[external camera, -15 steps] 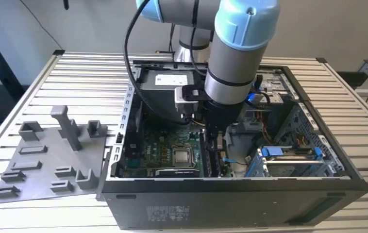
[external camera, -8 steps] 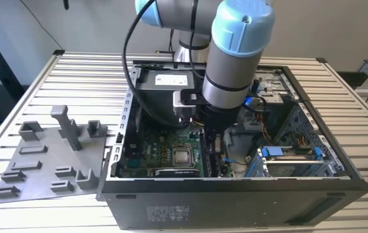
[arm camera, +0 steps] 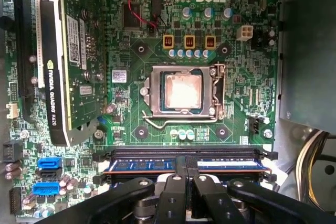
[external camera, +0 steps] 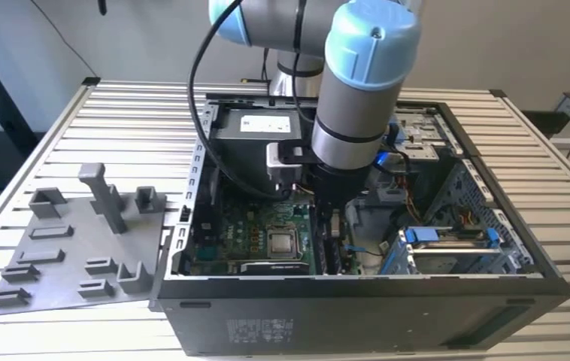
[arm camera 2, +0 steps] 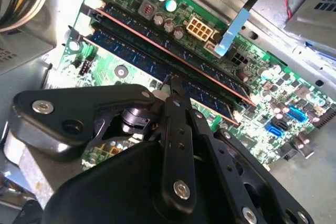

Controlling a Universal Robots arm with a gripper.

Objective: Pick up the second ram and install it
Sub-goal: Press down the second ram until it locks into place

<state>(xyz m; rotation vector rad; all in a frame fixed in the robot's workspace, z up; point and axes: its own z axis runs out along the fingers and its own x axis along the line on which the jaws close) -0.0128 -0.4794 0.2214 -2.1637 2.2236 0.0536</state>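
Seating was the step in hand: the gripper [arm camera: 185, 167] stood low inside the open computer case [external camera: 365, 289], its fingers [arm camera 2: 176, 94] drawn close together on the top edge of the second ram [arm camera: 157, 164], which lay along its slot on the motherboard [arm camera: 131, 51], just beside the memory slot [arm camera: 184, 153] nearer the processor socket [arm camera: 181, 94]; in the second wrist view another long memory stick [arm camera 2: 157, 43] ran parallel a little further off. By the look of it the stick was in its slot or nearly so, though whether the end latches had closed could not be told; the work at this stage seemed to call for a straight, even press with no tilt. Room was tight: the graphics card [arm camera: 68, 61] stood on edge to one side, the case wall and a bundle of cables [arm camera: 310, 156] hemmed the other; in the exterior view the grey fixture tray [external camera: 74, 248] lay on the desk [external camera: 144, 120] at the exterior view's left, well apart from the arm.
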